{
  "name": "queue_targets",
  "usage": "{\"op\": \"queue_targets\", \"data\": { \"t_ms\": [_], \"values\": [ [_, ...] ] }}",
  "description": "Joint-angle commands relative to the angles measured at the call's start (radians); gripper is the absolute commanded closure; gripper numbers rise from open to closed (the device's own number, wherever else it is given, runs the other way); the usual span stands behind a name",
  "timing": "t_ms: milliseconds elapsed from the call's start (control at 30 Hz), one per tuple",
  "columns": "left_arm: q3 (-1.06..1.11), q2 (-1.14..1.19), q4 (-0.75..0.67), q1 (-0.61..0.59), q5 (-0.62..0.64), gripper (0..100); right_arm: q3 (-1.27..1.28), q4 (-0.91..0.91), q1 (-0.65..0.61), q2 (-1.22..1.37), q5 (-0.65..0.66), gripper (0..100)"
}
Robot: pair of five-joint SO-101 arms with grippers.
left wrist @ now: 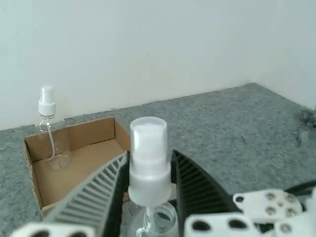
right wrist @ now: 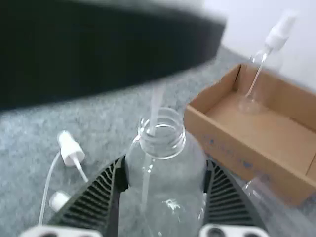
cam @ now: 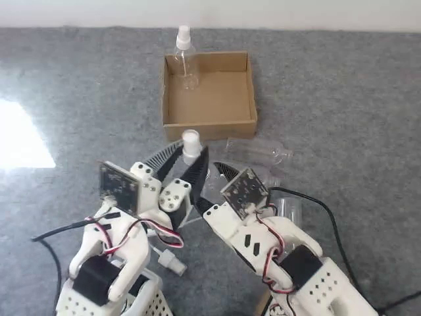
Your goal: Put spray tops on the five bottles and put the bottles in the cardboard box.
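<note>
My left gripper is shut on a white spray top in front of the cardboard box. The top's thin tube hangs into the open neck of a clear bottle. My right gripper is shut on that bottle's body and holds it upright just below the top. Another bottle with a spray top on it stands in the box's far left corner.
A clear open bottle lies on the grey table just in front of the box, and another lies beside my right arm. Loose spray tops lie near the arms' bases. A cable runs along the right.
</note>
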Motion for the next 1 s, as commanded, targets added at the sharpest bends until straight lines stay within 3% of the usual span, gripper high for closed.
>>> {"op": "queue_targets", "data": {
  "t_ms": [0, 400, 667, 967],
  "values": [
    [0.021, -0.006, 0.021, 0.058, -0.04, 91, -0.014, 0.01, 0.013, -0.094, 0.037, 89.3],
    [0.008, -0.008, 0.097, 0.058, -0.034, 77, -0.014, 0.012, 0.013, -0.097, 0.071, 89.7],
    [-0.143, -0.008, 0.258, 0.052, -0.032, 73, -0.014, 0.005, 0.018, -0.091, 0.072, 89.8],
    [-0.206, -0.008, 0.267, -0.1, -0.032, 73, -0.014, 0.002, 0.028, -0.088, 0.069, 89.8]
  ]
}}
